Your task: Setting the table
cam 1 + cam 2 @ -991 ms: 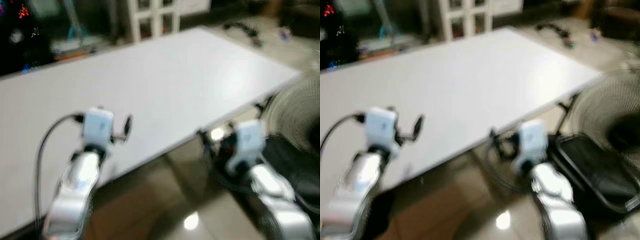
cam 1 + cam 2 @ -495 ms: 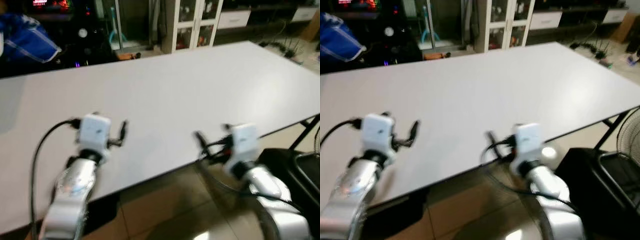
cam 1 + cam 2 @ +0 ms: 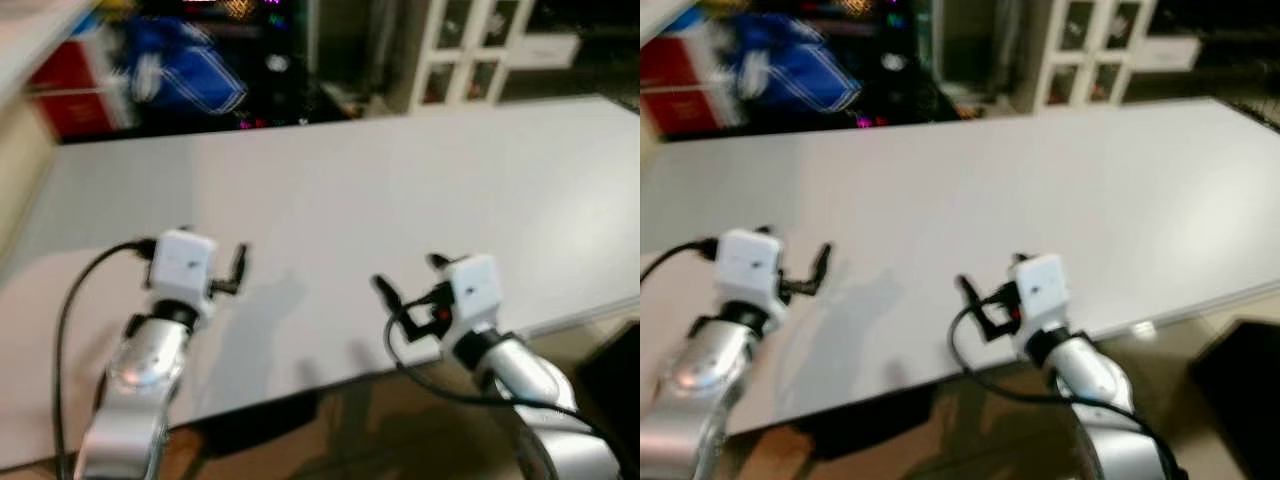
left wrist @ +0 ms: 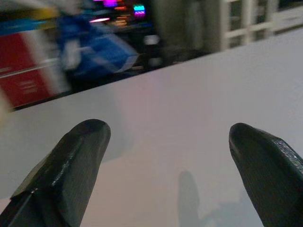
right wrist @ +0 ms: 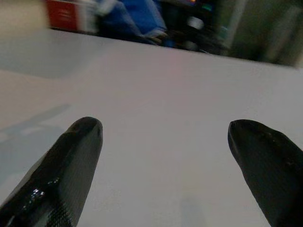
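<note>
Table (image 3: pixel 400 180) lies under left hand (image 4: pixel 165 156) and right hand (image 5: pixel 165 161), both spread wide.

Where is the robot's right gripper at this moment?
The right gripper hangs open over the near edge of the white table, right of the left gripper.

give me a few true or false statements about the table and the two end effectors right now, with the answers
1. Both end effectors are held over the white table. True.
2. The left end effector is shut on a plate. False: its fingers are spread wide apart with nothing between them.
3. The right end effector is open. True.
4. Plates and cups are already laid out on the table. False: the visible surface is bare.
5. A white cabinet with glass doors stands beyond the far edge of the table. True.
</note>
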Motion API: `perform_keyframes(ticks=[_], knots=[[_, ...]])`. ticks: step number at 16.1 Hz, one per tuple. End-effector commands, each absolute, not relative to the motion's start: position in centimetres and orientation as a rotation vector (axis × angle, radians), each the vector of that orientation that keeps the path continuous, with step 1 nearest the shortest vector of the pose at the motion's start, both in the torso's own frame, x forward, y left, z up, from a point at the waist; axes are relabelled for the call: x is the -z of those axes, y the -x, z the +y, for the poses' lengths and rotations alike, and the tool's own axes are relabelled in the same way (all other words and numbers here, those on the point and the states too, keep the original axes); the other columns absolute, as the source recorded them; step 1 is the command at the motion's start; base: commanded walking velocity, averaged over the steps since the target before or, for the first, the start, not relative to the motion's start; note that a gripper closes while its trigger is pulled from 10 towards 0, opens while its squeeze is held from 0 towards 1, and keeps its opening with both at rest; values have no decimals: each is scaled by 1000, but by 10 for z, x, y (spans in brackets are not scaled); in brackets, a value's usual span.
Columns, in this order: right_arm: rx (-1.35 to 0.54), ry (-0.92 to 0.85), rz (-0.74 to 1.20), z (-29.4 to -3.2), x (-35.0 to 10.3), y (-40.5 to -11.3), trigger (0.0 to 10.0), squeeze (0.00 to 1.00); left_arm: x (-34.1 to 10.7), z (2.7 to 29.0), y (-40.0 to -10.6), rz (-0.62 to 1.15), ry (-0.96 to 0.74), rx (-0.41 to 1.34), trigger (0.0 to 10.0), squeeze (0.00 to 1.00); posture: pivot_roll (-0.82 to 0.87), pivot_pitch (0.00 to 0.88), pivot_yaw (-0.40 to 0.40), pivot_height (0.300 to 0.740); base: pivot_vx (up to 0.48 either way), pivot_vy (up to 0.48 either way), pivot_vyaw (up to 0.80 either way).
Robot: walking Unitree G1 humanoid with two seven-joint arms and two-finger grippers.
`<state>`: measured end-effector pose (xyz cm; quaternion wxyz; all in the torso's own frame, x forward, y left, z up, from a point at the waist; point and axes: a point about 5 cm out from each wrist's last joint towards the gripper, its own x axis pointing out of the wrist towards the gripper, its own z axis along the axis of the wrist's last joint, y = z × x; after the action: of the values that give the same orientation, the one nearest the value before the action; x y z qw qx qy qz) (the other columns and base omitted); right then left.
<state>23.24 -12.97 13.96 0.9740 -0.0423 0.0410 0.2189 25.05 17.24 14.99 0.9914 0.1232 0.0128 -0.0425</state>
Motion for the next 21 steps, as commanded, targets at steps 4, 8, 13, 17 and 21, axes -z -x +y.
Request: perform_keyframes(ticks=[4, 8, 13, 17, 21], knots=[[-442, 116, 72, -141, -142, -232, 10000, 0, -152, 166, -250, 17, -246, 93, 10000, 0, -57, 0, 5, 740, 0, 480, 800], [-396, 87, 89, -151, -141, -234, 10000, 0, -152, 166, -249, 17, -249, 94, 10000, 0, -58, 0, 5, 740, 0, 480, 600], [-355, 87, 93, -157, -143, -237, 10000, 0, -153, 166, -250, 19, -252, 95, 10000, 0, -61, 0, 4, 740, 0, 453, 0], [-192, 25, 65, -162, -148, -247, 10000, 0, -157, 169, -258, 1, -274, 95, 10000, 0, -57, 0, 4, 740, 0, 480, 0], [-143, -18, 53, -163, -151, -251, 10000, 0, -165, 170, -269, -30, -287, 91, 10000, 0, -54, 0, 5, 740, 0, 480, -586]])
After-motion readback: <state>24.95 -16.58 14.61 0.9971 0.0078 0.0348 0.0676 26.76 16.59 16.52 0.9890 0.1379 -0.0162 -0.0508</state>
